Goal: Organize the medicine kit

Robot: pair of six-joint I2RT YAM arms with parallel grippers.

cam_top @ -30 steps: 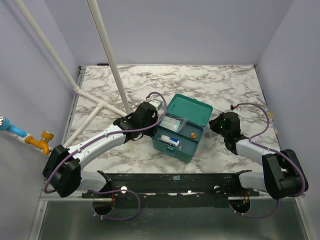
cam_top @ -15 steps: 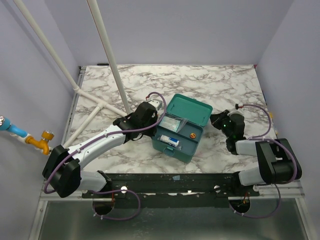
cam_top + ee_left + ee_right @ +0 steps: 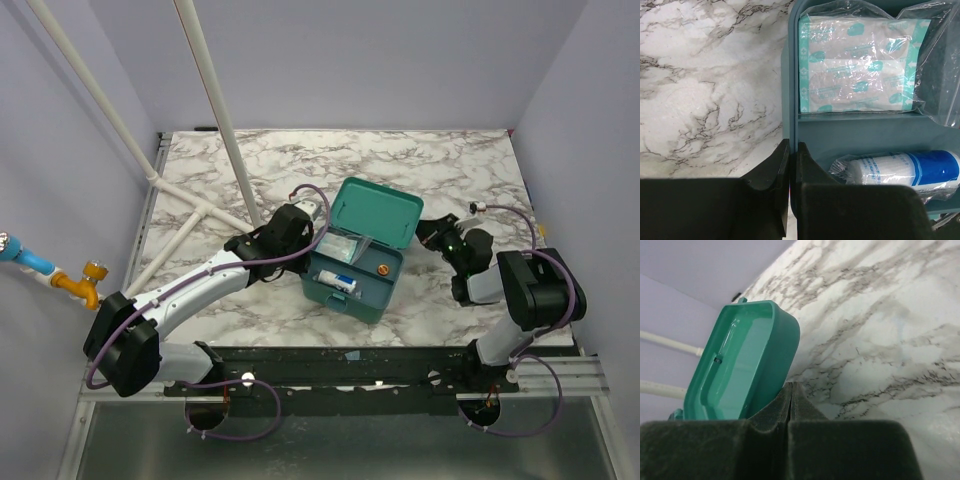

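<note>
- Top external view: the kit (image 3: 355, 265) sits about mid-table (image 3: 450, 170), rather closer to the near edge than the far one. It is turned at an angle, with a pincer on either side.
- Left pincer (image 3: 790, 150): narrow, and by the look of it nipped onto the kit's left wall. One finger is outside over the marble and the other just inside the box, apparently steadying it.
- Left wrist view, inside the kit: a bandage roll (image 3: 900, 170) lies in the nearer compartment, and a packet of plasters (image 3: 855, 65) in the one beyond.
- Right pincer (image 3: 791, 390): closed tight with nothing in it. Its tips are pressed against the outside of the lid (image 3: 740, 355), on the kit's right, farther side.
- What has changed: a second ago the lid lay tipped well back. The right arm has since swung round behind it, and the lid now stands more upright over the box. The kit itself has barely shifted on the table.
- What that means: the supplies seem to be packed already, so this looks like the closing step, late in the task. The lid still has to pass over its hinge and drop.
- Risk: the left pincer's inner finger sits on the rim where the lid will land, so it probably needs to let go first. Without that hold, the push may slide the kit.
</note>
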